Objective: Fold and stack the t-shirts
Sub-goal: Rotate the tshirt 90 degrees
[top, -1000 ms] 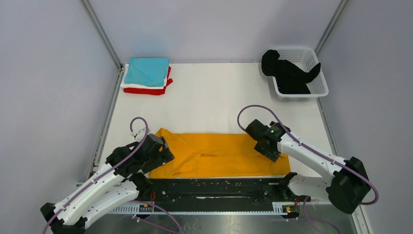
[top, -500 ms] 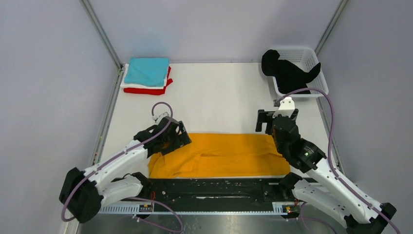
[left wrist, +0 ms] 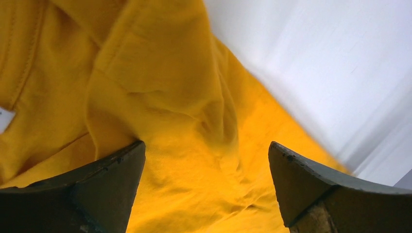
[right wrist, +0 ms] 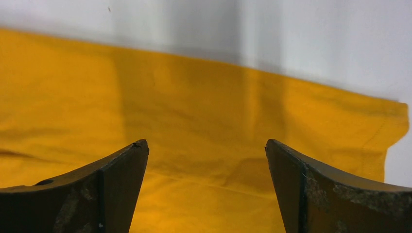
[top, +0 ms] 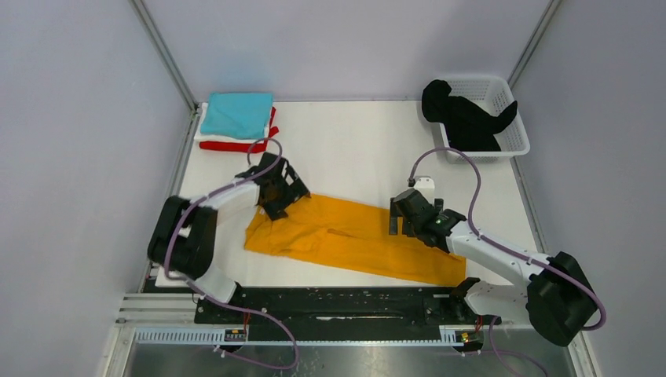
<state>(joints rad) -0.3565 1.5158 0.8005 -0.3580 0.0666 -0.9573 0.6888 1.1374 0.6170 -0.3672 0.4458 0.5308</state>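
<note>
A mustard-orange t-shirt, folded into a long strip, lies slanted across the near part of the table. My left gripper is open over its back left end. In the left wrist view the cloth is rumpled between the spread fingers of that gripper. My right gripper is open over the strip's far edge, right of its middle. In the right wrist view flat cloth lies between the spread fingers of that gripper. A folded stack stands at the back left: teal t-shirt on top, white, red at the bottom.
A white lattice basket stands at the back right, with a black t-shirt hanging over its left rim. A black rail runs along the table's near edge. Metal frame posts rise at the back corners.
Both arms swung in over the shirt. The left gripper moved back and right, the right gripper moved left. The strip, straight before, now lies slanted with its left end further back.
</note>
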